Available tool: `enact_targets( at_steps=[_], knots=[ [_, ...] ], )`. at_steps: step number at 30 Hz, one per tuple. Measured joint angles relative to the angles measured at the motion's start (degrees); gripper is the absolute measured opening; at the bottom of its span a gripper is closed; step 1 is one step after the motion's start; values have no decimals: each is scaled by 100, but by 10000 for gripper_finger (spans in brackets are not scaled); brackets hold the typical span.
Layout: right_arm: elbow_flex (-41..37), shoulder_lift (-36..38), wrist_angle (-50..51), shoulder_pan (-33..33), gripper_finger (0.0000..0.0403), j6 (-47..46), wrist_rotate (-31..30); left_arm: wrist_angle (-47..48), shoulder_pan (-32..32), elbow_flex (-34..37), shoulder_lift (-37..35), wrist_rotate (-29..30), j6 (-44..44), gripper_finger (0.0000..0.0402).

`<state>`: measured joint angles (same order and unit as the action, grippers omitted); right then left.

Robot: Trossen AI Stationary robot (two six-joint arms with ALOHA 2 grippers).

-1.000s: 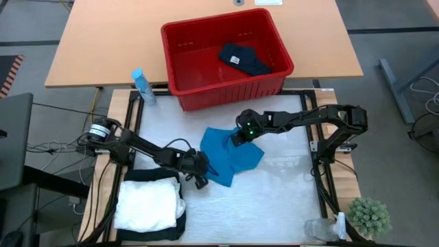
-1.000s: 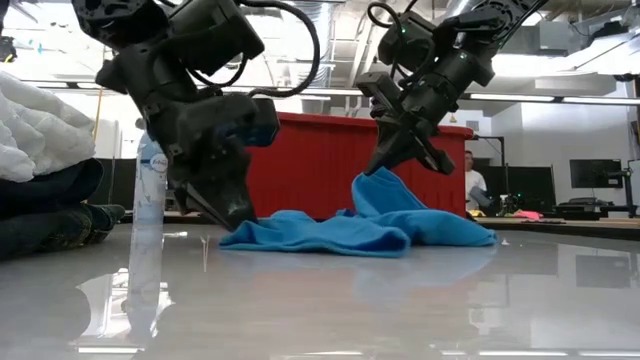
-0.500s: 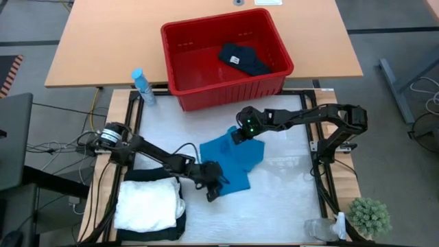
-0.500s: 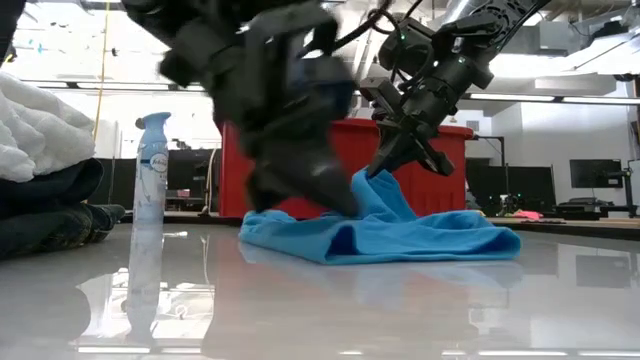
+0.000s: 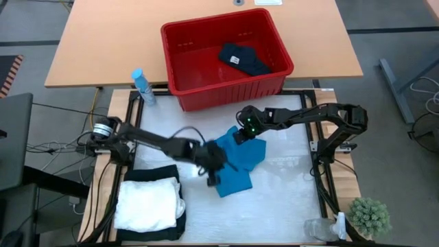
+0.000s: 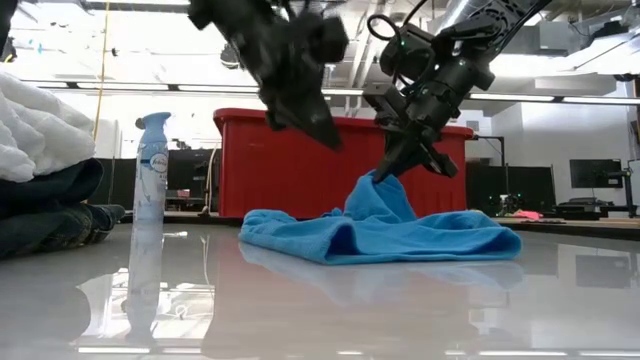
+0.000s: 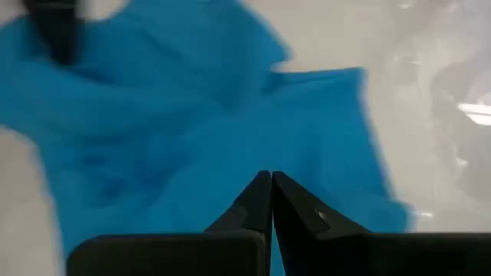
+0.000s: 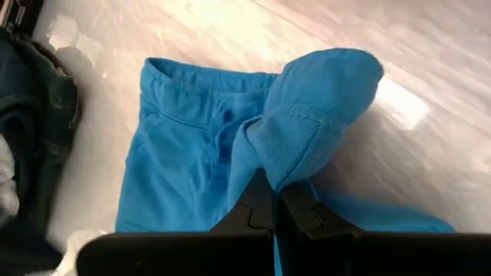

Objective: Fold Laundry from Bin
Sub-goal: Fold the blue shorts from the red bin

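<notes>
The left gripper [image 5: 214, 180], fingers together and empty, hovers over the blue cloth's [image 5: 235, 165] near end at mid-surface. Farther back, the right gripper [image 5: 237, 137] pinches that cloth's raised fold. Beyond, the bin [image 5: 206, 96] holds a dark garment [image 5: 243, 59].

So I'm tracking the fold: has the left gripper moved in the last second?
Yes. The left gripper has swept right across the table, away from the folded white stack, over the blue cloth.

The left [image 5: 214, 171] gripper hovers above and the right [image 5: 238, 136] gripper meets the blue cloth [image 5: 236, 165] mid-table, below the red bin [image 5: 274, 84] holding a dark garment [image 5: 243, 59].
</notes>
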<state>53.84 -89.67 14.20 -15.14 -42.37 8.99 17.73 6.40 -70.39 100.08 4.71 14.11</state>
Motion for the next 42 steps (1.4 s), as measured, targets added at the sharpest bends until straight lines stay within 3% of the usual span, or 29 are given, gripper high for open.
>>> enact_targets(
  at_steps=[9, 16, 26, 32, 42],
  knots=[
    [0, 0, 22, 27, 19, 2, 0, -958, -1468, 765, -58, -813, -562, 0],
    [0, 0, 13, -110, 19, 257, 0, -1383, -1977, 994, 73, -1649, -561, 0],
    [0, 0, 33, -153, 19, 448, 17, -1539, -2089, 876, 850, -1904, -570, 0],
    [3, 0, 33, -143, 19, 198, 22, -1402, -2270, 862, 884, -1481, -872, 0],
    [460, 0, 15, 126, 19, 170, 448, -1042, -2574, 859, 875, -1613, -1508, 0]
  ],
)
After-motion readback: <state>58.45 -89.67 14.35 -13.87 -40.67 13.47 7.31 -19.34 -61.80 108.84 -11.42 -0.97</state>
